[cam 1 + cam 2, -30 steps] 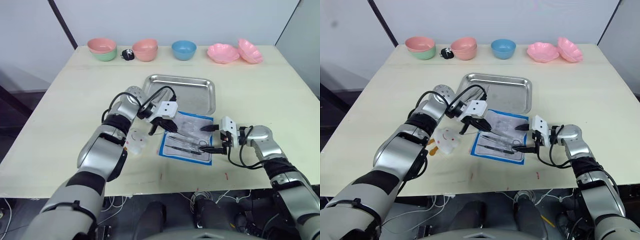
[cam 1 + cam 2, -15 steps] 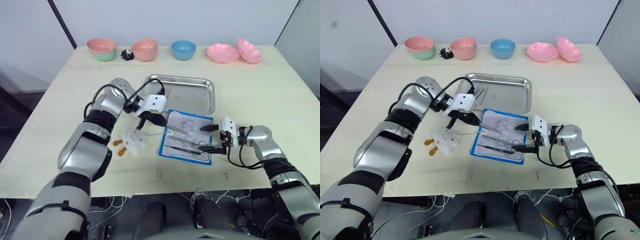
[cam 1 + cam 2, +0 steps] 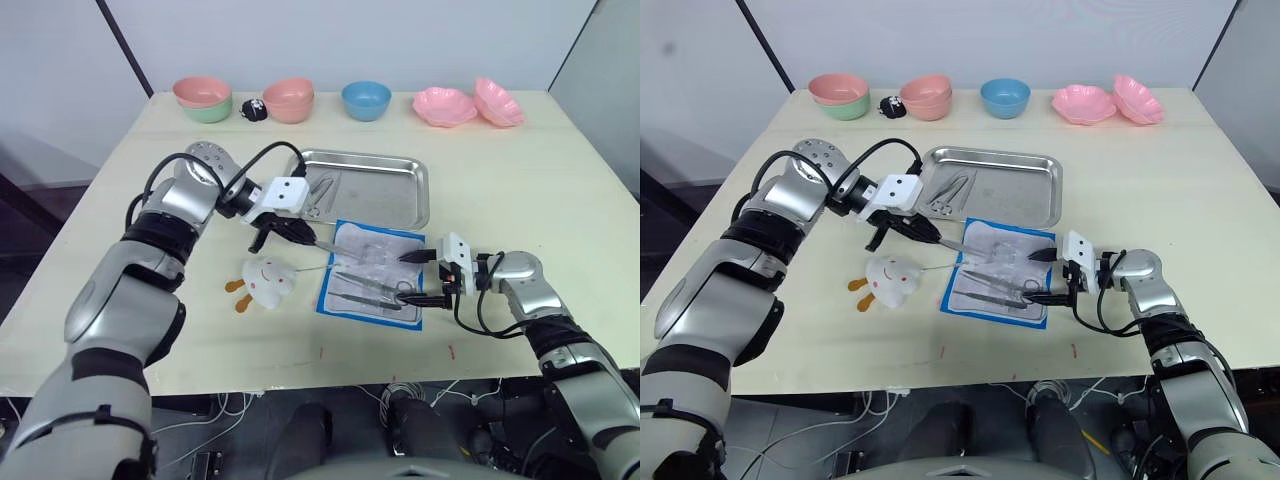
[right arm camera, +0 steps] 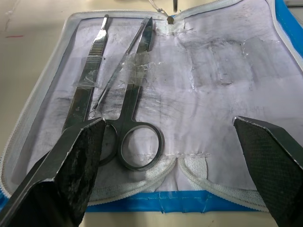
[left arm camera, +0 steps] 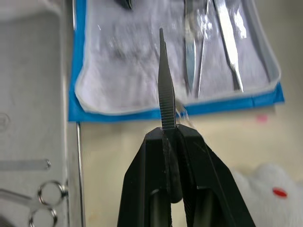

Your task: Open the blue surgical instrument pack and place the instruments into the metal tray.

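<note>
The left end effector (image 3: 300, 228) pinches one slim instrument (image 5: 165, 97) beside the opened pack (image 3: 375, 272); the metal tray (image 3: 385, 190) lies just beyond. The right end effector (image 3: 422, 277), spread wide, pins the pack. Best lowered flat before release.

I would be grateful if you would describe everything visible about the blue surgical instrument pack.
The blue surgical instrument pack lies open and flat on the table, just in front of the metal tray. Its whitish, crinkled inner face has a blue border and a white stitched edge. Scissors with ring handles and two slender silver tools lie on it under clear tape. The right gripper, open, sits at its edge; the left gripper holds one thin tool over its corner.
</note>
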Robot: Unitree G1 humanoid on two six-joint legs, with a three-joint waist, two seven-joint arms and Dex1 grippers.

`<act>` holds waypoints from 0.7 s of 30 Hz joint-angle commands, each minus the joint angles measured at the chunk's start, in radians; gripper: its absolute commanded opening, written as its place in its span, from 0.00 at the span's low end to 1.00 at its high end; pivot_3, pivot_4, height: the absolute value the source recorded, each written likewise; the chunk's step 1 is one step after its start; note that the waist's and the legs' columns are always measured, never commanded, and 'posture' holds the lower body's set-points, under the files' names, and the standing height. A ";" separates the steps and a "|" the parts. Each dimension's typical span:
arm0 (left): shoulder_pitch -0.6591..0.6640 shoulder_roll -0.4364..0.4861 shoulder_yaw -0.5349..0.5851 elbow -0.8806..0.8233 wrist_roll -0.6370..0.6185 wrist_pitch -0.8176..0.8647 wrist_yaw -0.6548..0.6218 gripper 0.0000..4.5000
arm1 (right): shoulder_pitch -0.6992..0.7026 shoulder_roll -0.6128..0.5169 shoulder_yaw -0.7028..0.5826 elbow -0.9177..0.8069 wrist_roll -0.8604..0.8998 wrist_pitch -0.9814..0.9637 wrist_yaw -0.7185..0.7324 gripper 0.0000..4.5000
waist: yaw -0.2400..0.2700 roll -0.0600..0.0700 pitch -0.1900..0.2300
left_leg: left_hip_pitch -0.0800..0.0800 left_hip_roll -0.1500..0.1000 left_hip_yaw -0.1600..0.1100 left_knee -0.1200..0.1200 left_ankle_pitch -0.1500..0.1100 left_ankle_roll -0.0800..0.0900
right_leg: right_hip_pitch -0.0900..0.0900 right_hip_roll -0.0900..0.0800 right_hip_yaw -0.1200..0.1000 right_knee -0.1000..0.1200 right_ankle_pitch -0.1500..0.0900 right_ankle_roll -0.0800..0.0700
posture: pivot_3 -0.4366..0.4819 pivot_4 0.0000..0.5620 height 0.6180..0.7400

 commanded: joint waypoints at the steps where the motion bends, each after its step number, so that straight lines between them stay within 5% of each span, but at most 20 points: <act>1: -0.035 -0.042 0.104 -0.010 -0.018 0.067 -0.007 0.01 | 0.060 0.010 0.085 0.087 -0.101 0.026 -0.003 1.00 | 0.000 0.000 0.000 | 0.000 0.000 0.000 0.000 0.000 0.000 | 0.000 0.000 0.000 0.000 0.000 0.000 | 0.48 0.27 1.00; 12: 0.041 -0.267 0.346 -0.142 -0.018 0.466 0.460 0.01 | 0.060 0.006 0.085 0.090 -0.103 0.023 0.001 1.00 | -0.002 0.000 0.000 | 0.000 0.000 0.000 0.000 0.000 0.000 | 0.000 0.001 0.000 0.001 0.000 0.000 | 0.48 0.27 1.00; 21: 0.053 -0.446 0.435 -0.135 0.102 0.608 1.024 0.01 | 0.066 0.004 0.083 0.080 -0.099 0.024 0.001 1.00 | 0.000 0.000 0.000 | 0.001 0.000 -0.001 0.000 0.000 0.000 | 0.000 0.000 0.000 0.001 0.000 0.000 | 0.48 0.27 1.00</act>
